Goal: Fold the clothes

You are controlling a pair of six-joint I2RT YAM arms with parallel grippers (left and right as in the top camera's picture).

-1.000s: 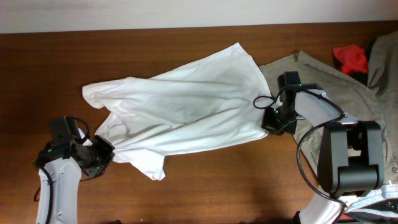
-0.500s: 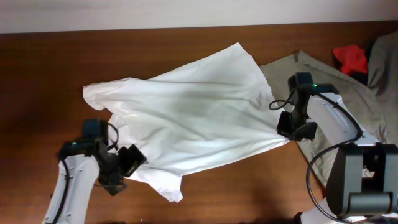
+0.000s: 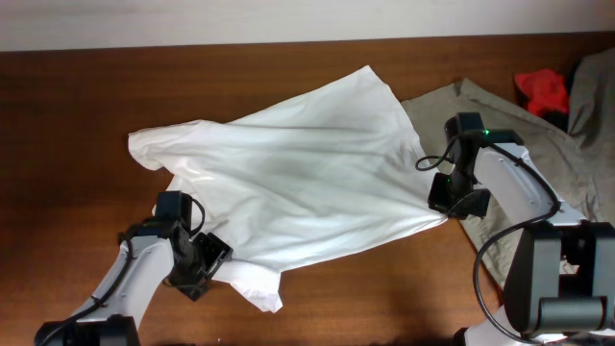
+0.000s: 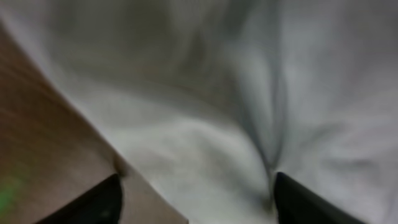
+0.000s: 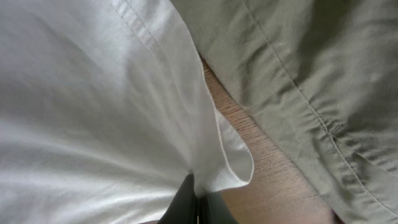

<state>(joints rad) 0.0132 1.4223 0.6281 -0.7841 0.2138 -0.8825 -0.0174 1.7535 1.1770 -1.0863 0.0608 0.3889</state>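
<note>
Dark brown wooden tabletop (image 3: 67,106) runs below a pale strip of wall. The left gripper (image 4: 196,190) stands wide, its two dark fingers well apart with white cloth between them, though its own view is blurred. It sits at the lower left edge of the shirt (image 3: 298,178), beside a corner that points toward the front. The right gripper (image 5: 194,198) is pinched narrow on the shirt's hem at the right corner, where the hem curls into a small loop over bare wood. The shirt lies spread and wrinkled across the middle, reaching from one arm to the other. Just beside the right gripper lies a khaki garment (image 3: 538,135), with wood showing between its seamed edge and the hem. A red cloth (image 3: 541,88) sits near the far right, well apart from the shirt.
</note>
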